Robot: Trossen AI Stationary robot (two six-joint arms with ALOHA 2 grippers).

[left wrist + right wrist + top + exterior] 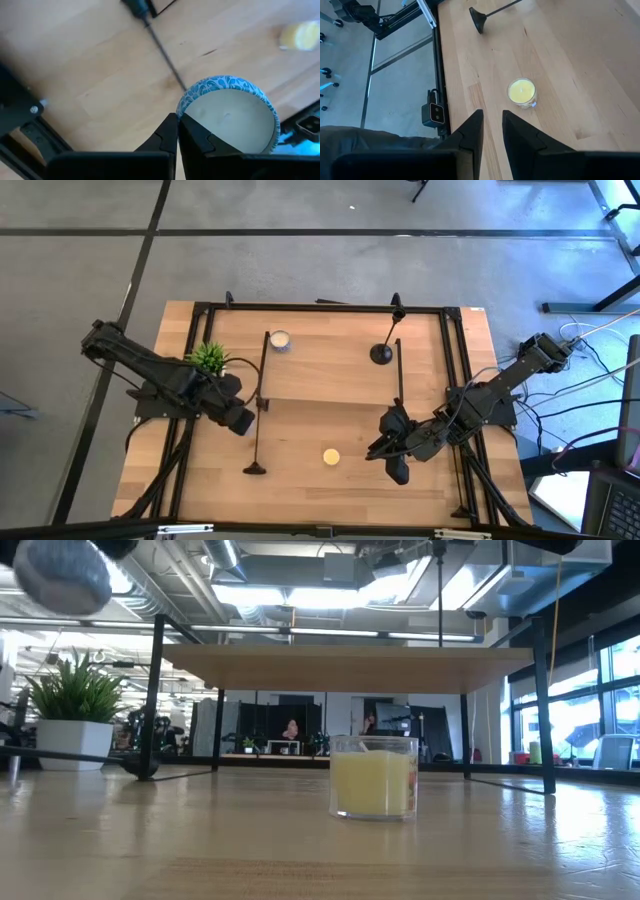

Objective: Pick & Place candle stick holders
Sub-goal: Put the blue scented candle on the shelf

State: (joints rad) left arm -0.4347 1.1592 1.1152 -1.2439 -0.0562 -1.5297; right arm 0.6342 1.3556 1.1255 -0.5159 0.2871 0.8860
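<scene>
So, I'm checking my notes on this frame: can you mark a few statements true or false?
1. The left hand is shut on a candle stick holder's stem. True.
2. The right hand grips the yellow candle. False: its fingers stand apart with nothing between them, and the candle sits clear of them.
3. The potted plant is on the right arm's side. False: it is beside the left arm.
4. The yellow candle stands upright on the table. True.
</scene>
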